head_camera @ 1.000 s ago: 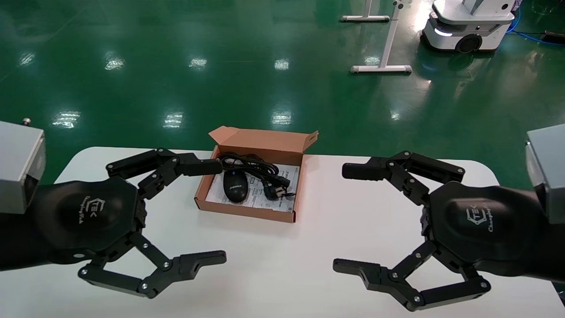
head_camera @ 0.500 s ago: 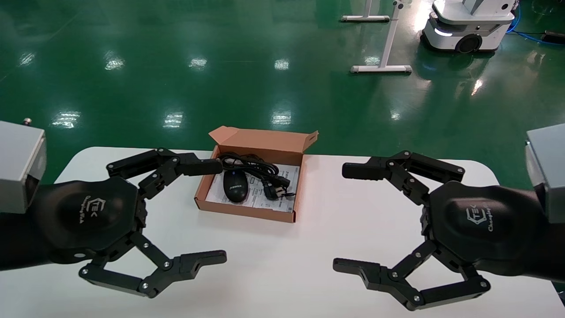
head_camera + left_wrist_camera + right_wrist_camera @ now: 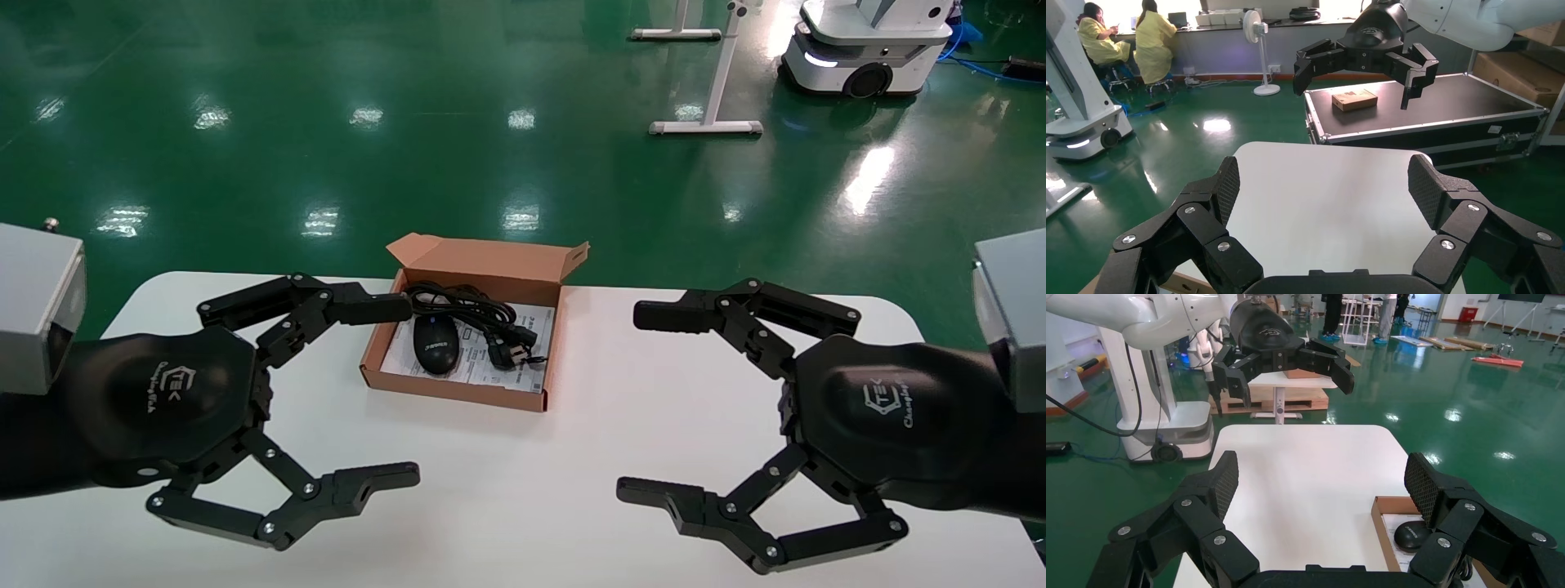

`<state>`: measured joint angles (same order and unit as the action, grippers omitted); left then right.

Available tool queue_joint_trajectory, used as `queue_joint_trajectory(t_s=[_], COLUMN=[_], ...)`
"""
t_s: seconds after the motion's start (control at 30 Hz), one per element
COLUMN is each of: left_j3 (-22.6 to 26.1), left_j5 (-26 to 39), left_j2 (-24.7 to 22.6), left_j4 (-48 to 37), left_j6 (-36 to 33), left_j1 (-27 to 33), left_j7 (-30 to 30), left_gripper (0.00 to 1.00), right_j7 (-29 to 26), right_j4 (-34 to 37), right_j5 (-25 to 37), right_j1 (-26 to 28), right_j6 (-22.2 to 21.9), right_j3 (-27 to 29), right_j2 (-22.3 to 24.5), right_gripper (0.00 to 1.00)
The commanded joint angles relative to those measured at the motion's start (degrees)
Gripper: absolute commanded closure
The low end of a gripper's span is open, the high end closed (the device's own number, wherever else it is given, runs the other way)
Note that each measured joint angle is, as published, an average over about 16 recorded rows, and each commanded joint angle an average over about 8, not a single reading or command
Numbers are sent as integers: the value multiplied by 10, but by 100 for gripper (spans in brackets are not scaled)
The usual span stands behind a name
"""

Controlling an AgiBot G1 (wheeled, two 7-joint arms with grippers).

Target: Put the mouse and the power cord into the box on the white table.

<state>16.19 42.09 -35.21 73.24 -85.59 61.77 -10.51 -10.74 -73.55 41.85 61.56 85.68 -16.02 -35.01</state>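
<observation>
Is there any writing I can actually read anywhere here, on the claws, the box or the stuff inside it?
"TEK": logo on the back of the left gripper, with cursive script beside it too blurred to read.
"TEK": same logo and unreadable script on the right gripper.
White sheet lining the box: printed text, too small to read.
Mouse: a pale mark, too small to read.

From your right wrist, the box (image 3: 1386, 505) was cut off at the edge, a finger (image 3: 1444, 505) beside the mouse (image 3: 1411, 534).
</observation>
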Motion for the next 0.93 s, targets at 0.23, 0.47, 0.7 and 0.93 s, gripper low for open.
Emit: queue_joint_trajectory(t_s=[0.23,0.47,0.7,0.93], left_j3=[0,0,0,0], left_j5=[0,0,0,0], left_j2=[0,0,0,0], left_j4=[0,0,0,0], left_j6=[0,0,0,0], left_j1=[0,0,0,0], left_j7=[0,0,0,0], left_gripper=[0,0,0,0], right_j7=[0,0,0,0], right_j4=[0,0,0,0], right_j5=[0,0,0,0], right_j1=[0,0,0,0], right_j6=[0,0,0,0], right_j3=[0,0,0,0], right_j2=[0,0,0,0], right_gripper=[0,0,0,0])
